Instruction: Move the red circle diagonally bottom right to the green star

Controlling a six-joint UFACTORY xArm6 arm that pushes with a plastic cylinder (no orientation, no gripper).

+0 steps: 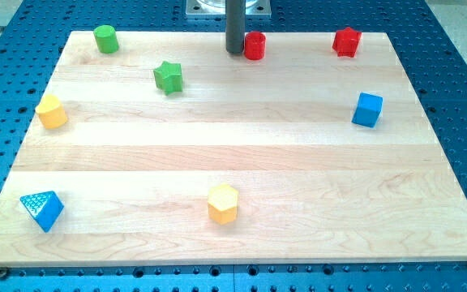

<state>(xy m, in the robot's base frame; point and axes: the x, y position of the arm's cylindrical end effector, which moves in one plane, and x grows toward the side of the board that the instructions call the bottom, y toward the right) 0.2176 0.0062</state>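
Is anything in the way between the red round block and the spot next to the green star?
No. My tip sits just on the view's left of the red circle, and only bare board lies between it and the spot below-right of the green star.

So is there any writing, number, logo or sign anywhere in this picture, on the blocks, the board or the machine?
None: no word, number, brand or sign can be read anywhere in the view.
The wooden board shows only grain.
The blocks, such as the red circle and green star, are plain.
My tip, just left of the red circle, carries no marking.
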